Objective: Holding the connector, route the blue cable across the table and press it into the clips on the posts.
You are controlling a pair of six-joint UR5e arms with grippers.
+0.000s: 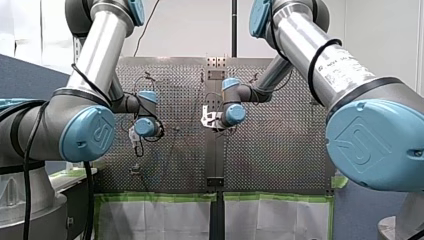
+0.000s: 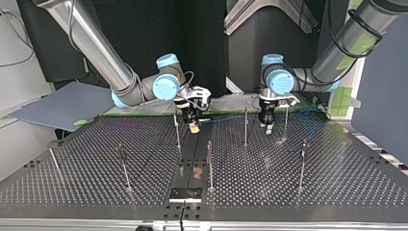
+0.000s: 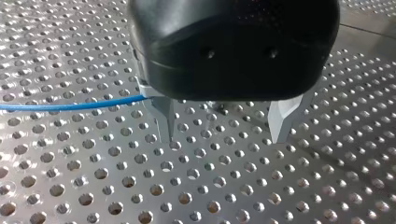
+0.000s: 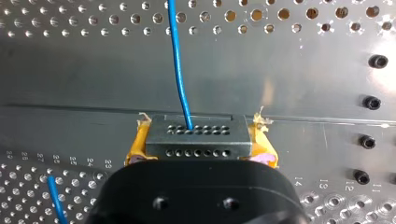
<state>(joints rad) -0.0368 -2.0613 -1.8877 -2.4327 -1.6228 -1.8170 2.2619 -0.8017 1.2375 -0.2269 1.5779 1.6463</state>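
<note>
Holding the grey metal connector [image 4: 196,137], our right gripper [image 2: 194,125] trails thin blue cable [image 4: 180,70]; our wide-open left gripper [image 3: 224,128] should next clip it to the slim post [image 2: 246,127] at its nine o'clock, top view.

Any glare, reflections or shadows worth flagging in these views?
Right wrist view: glare whitens the table beside the bolts; the connector and blue cable are free of it. Left wrist view: the open left pincer throws a soft shadow. Top view: the table mirrors the posts.

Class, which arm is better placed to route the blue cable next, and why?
Probably right: my right gripper is shut on the connector, the blue cable running from it. My left gripper is open, empty, the cable passing beside one finger.
</note>
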